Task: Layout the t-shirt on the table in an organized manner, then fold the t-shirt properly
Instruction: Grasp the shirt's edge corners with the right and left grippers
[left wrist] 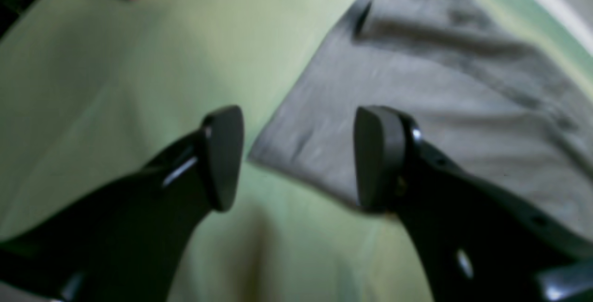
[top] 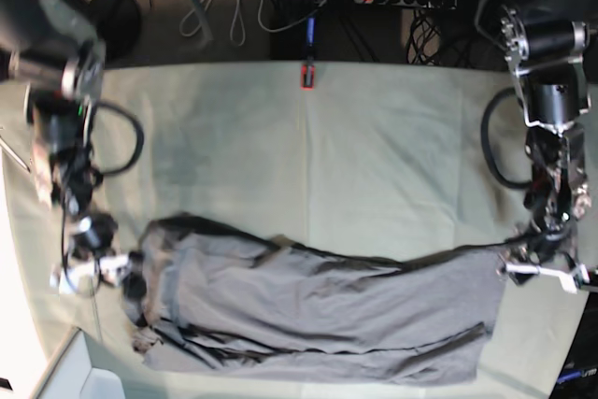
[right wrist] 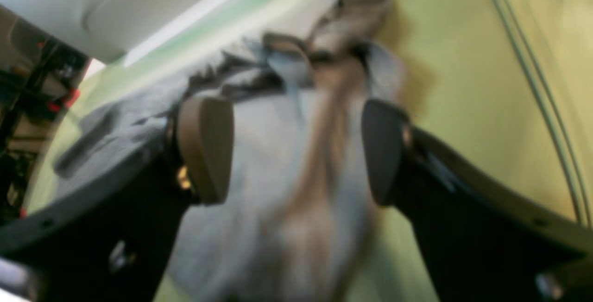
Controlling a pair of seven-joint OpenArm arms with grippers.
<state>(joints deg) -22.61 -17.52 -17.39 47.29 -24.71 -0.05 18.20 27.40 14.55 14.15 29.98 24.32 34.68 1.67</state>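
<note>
Looking down, you saw the t-shirt (top: 308, 310) stretched across the near table (top: 374, 156); both grippers, left (left wrist: 299, 158) part open and right (right wrist: 296, 151) gaping wide, holding nothing; clamp (top: 306, 75) far off.

The t-shirt (top: 308, 301) is a plain medium grey with no print, darker along its creases and in the bunched folds at its collar end. Under it, the table (top: 374, 147) wears a pale mint-green cloth, unpatterned apart from faint crease lines; in the wrist views it looks more yellow-green. At the table's far edge, beyond the t-shirt, a clamp (top: 306, 75) is red and black. The left gripper (left wrist: 299, 158) is black with matte dark pads, and the right gripper (right wrist: 296, 151) is black too.
</note>
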